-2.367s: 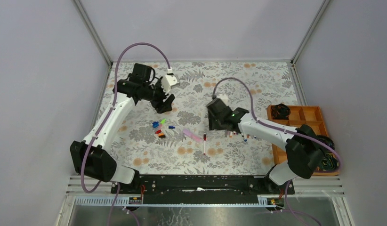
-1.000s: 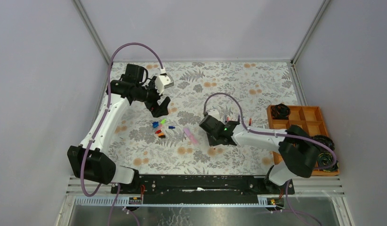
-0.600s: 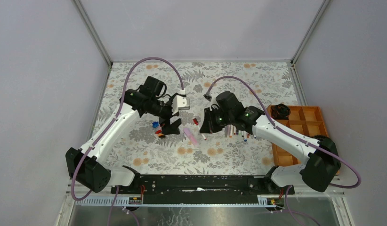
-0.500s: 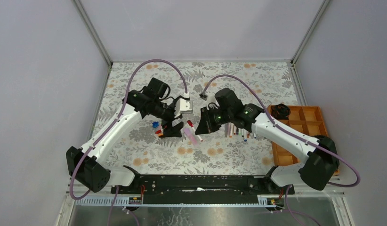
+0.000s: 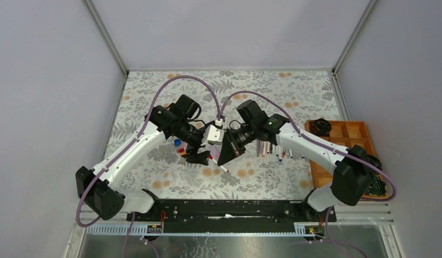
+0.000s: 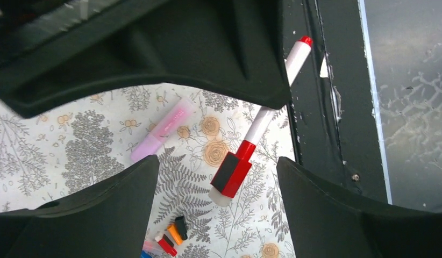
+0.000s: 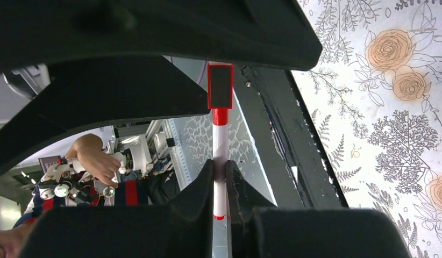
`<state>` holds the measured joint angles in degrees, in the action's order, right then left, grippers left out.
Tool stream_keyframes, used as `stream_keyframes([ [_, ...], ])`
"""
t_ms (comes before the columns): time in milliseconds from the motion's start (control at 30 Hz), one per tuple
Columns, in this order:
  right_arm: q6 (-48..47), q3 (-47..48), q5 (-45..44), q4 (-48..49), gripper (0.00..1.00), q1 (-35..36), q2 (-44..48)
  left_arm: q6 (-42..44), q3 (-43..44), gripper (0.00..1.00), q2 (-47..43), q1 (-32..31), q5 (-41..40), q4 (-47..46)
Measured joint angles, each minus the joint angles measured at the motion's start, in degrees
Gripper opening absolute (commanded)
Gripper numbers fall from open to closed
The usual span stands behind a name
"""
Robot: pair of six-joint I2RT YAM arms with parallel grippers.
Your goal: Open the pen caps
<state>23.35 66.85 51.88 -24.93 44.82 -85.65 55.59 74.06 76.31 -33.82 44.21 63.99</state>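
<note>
Red is showing at the middle of the top view, where the cap (image 5: 211, 157) of a white pen (image 5: 223, 169) is sitting between the two wrists. The right gripper (image 5: 228, 153) is carrying the pen above the floral cloth (image 5: 294, 97), and the left gripper (image 5: 199, 157) is facing it just beside the cap. Loose caps (image 5: 181, 149) are lying on the cloth just left of the left gripper. A row of pens (image 5: 271, 150) is lying to the right, near a wooden tray (image 5: 354, 130).

From the left wrist, the left gripper (image 6: 216, 169) is standing wide apart, holding nothing. Its fingers (image 6: 111, 209) are flanking the cap (image 6: 232, 173) without touching it. The pen (image 6: 261, 122) is running up from the cap and passing behind the dark bulk of the right gripper (image 6: 154, 48). A pink pen (image 6: 162, 129) is lying on the cloth below, and loose caps (image 6: 173, 236) in black, orange and red are lying near the bottom edge.

From the right wrist, the right gripper (image 7: 220, 174) is pinching tight on the pen (image 7: 219, 140), its fingers (image 7: 200, 188) pressing the white barrel from both sides. The cap (image 7: 220, 86) is sitting on the pen's far end, well clear of those fingers, with a dark finger of the left gripper (image 7: 127, 102) showing just beside it.
</note>
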Motion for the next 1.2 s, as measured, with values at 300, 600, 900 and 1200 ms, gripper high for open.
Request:
stream_keyframes([
  [300, 0.63, 0.87, 1.77, 0.00, 0.00, -0.48, -1.09, 2.97, -1.40, 0.46, -0.22, 0.00, -2.21, 1.92],
  [600, 1.75, 2.43, 1.70, -0.17, 0.12, -0.81, -2.93, 1.79, -2.19, 0.19, -0.59, -0.63, -3.65, 0.37],
  [900, 3.63, 2.64, 0.92, 0.92, 0.40, -1.53, -4.33, 1.90, -2.97, 0.00, -0.70, -1.44, -4.00, 0.74],
  [1200, 4.94, 2.51, 3.23, 4.24, 0.00, -1.46, -5.05, 2.60, -2.97, 0.05, -1.07, -1.44, -4.11, 1.05],
])
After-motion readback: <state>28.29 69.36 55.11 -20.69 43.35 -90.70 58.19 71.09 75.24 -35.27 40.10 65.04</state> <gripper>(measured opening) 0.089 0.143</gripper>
